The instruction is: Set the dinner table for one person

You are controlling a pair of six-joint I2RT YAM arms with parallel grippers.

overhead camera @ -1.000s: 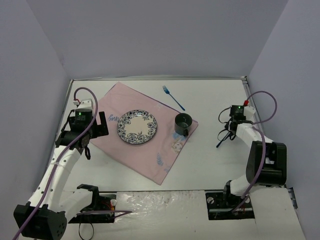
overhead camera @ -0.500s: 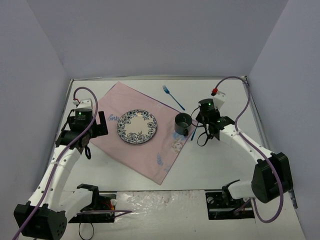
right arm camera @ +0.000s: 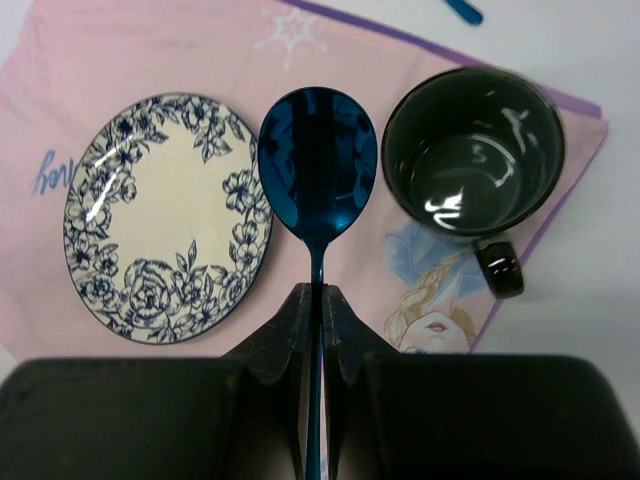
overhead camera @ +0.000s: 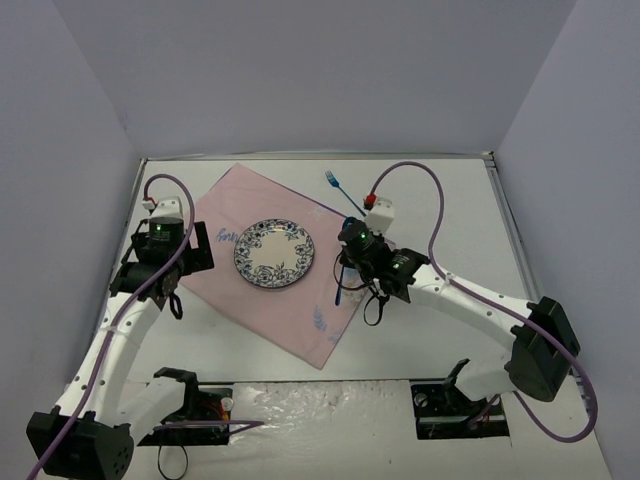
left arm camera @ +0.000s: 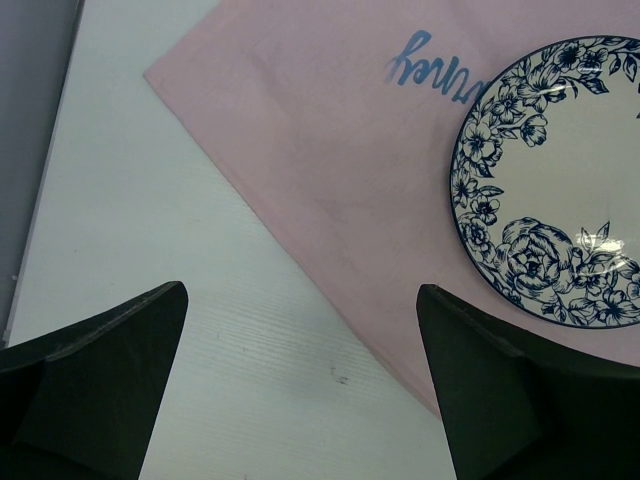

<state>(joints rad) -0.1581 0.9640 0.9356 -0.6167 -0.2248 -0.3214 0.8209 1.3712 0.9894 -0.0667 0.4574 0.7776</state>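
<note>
The white dinner table [overhead camera: 450,195] carries a pink embroidered cloth [overhead camera: 285,305] with a blue-flowered plate [overhead camera: 275,252] on it. My right gripper [right arm camera: 313,292] is shut on the handle of a blue spoon [right arm camera: 318,160]. It holds the spoon above the cloth between the plate [right arm camera: 170,215] and a dark cup [right arm camera: 472,150]. In the top view my right gripper [overhead camera: 343,272] covers most of the cup. A blue fork [overhead camera: 333,181] lies on the table behind the cloth. My left gripper [left arm camera: 300,292] is open and empty over the table at the cloth's left edge [left arm camera: 300,150].
Grey walls close the table on the left, back and right. The right arm's purple cable [overhead camera: 420,180] loops over the table behind the wrist. Bare table [right arm camera: 600,300] lies right of the cup.
My right arm has swung left from the table's right side to over the cloth between plate and cup, carrying the spoon. My left arm has hardly moved.
</note>
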